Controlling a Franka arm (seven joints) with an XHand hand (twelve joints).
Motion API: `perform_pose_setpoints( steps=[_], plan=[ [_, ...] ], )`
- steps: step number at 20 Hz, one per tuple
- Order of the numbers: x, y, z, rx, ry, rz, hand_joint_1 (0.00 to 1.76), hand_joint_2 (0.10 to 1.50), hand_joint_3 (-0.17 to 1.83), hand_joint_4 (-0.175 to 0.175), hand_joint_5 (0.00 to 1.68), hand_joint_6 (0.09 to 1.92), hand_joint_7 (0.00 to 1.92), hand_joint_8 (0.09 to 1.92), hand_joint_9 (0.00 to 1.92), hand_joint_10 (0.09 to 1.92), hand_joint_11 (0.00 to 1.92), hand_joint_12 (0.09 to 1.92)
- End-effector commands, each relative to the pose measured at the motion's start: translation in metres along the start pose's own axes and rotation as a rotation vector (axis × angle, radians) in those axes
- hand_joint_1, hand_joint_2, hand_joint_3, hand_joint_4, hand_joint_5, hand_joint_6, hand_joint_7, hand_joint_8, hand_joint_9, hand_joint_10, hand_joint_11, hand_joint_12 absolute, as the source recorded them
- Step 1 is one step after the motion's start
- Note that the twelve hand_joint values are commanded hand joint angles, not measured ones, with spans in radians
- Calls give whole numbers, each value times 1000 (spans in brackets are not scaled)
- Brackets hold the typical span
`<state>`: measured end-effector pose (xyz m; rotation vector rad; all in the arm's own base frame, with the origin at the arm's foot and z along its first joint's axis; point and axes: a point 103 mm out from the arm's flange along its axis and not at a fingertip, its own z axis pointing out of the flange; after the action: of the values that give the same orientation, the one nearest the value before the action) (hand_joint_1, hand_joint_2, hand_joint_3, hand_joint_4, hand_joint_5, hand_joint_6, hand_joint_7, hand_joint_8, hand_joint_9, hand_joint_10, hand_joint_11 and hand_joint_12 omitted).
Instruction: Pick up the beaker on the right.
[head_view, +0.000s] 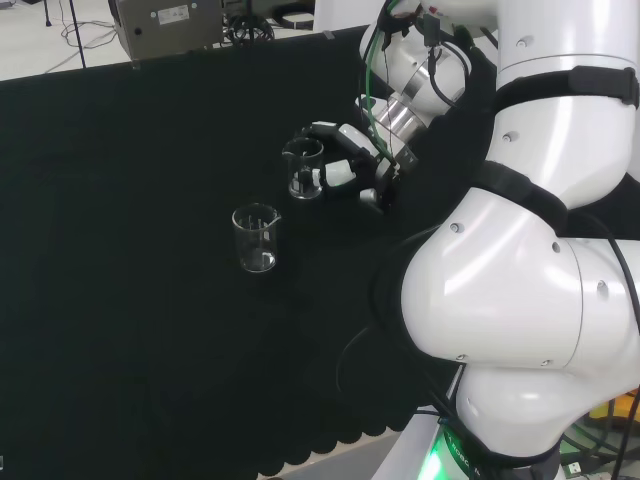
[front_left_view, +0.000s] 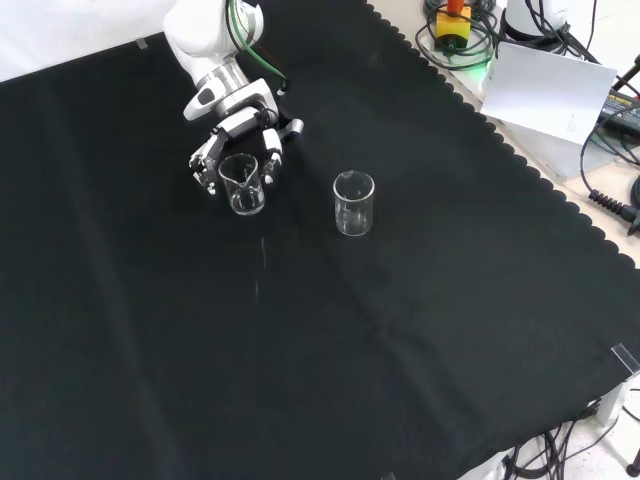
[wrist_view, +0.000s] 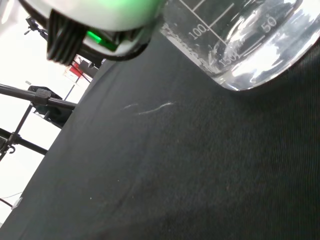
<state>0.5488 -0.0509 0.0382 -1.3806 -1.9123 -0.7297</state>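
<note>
A: Black cloth covers the whole desk (head_view: 120, 300), with plenty of bare room on every side of the glassware. The scalloped edge and the cables beyond it are well apart from the work.

B: And the arm (head_view: 520, 290)?

A: White, bulky, reaching toward the middle of the desk. Its hand (front_left_view: 235, 135) has its fingers curled round one beaker (front_left_view: 243, 184), which looks to be resting on the cloth. A second beaker (front_left_view: 353, 203) stands near, toward the scalloped edge, untouched.

B: How will the held one handle?

A: Clear glass, apparently empty, so I'd judge it light, stiff, slippery and breakable. Gripping the straight wall at mid-height, below the rim and spout, seems safest. The wrist view shows its base (wrist_view: 255, 60) close on the cloth.

B: Any hazards?

A: Mainly the neighbouring beaker; lifting straight up avoids it.
</note>
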Motion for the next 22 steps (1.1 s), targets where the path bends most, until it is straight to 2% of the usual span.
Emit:
perform_pose_setpoints(
  steps=[1, 7, 15, 19, 22],
  plan=[
    [4, 6, -1, 19, -2, -23, 1001, 574, 619, -51, 677, 872, 593, 764, 733, 620, 320, 1328],
    [8, 10, 8, 59, -3, -24, 1063, 573, 617, -46, 759, 870, 665, 741, 804, 586, 396, 1312],
    [15, 11, 18, 69, 2, -27, 1090, 556, 645, -46, 746, 883, 655, 737, 803, 566, 411, 1295],
    [18, 13, 18, 52, 4, -26, 1091, 552, 652, -46, 739, 888, 650, 737, 800, 564, 409, 1296],
    [18, 17, 17, 9, 16, -4, 1091, 550, 656, -46, 738, 892, 649, 739, 799, 564, 409, 1297]
  ],
)
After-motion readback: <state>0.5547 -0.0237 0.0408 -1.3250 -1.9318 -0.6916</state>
